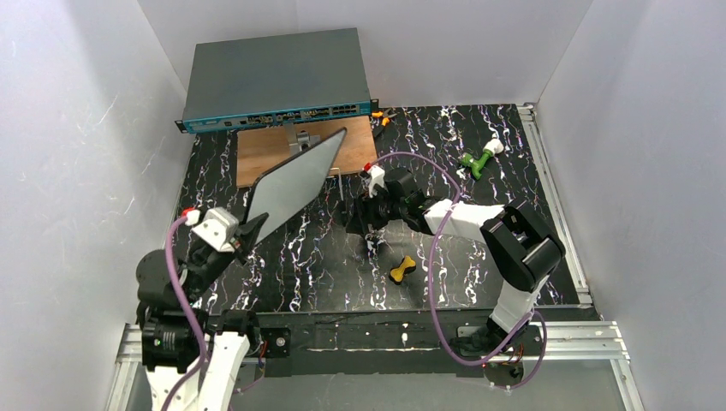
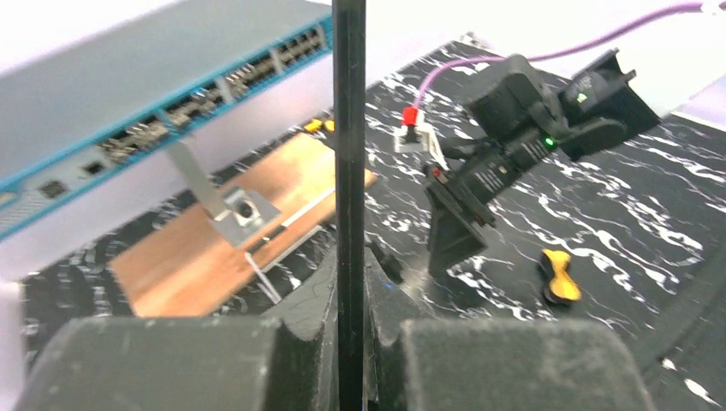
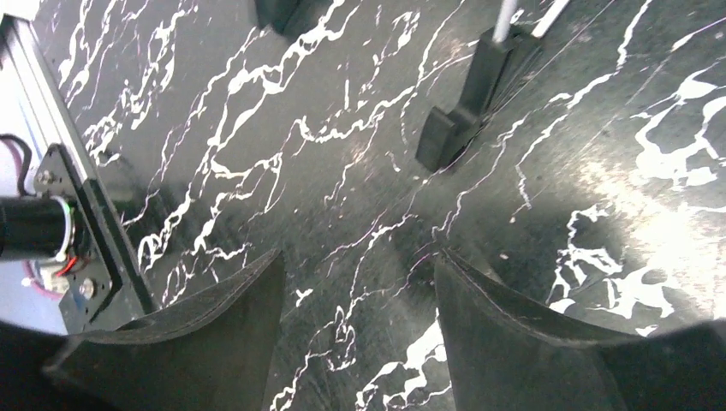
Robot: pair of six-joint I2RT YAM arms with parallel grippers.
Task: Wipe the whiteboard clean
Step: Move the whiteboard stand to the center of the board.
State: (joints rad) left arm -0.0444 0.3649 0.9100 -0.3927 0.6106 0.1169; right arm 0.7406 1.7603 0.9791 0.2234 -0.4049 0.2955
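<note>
Left wrist view: left claw [image 2: 349, 295] is clamped on the whiteboard [image 2: 349, 128], which is edge-on to this camera, so only the black rim shows as a thin vertical bar. From the top camera the board is off the table [image 1: 317, 274], gripped at its near end and tilted up toward the middle. My read is that this presents a face to the other arm for wiping. The surface looks plain grey from above and I can't make out any green marks, so I can't tell how much is erased.

Further out, a small yellow bone-shaped piece [image 1: 403, 270] lies loose on the table, well apart from the board. Right claw [image 3: 358, 265] hangs low over bare table just past it, fingers apart, nothing between them. A black block [image 3: 462, 111] with a pale rod [image 3: 507, 10] sits just ahead of it — could be the eraser, can't tell. If so, grabbing it comes next.

At the back: wooden panel [image 1: 265, 150], then network switch [image 1: 274, 77] against the wall — neither involved.
</note>
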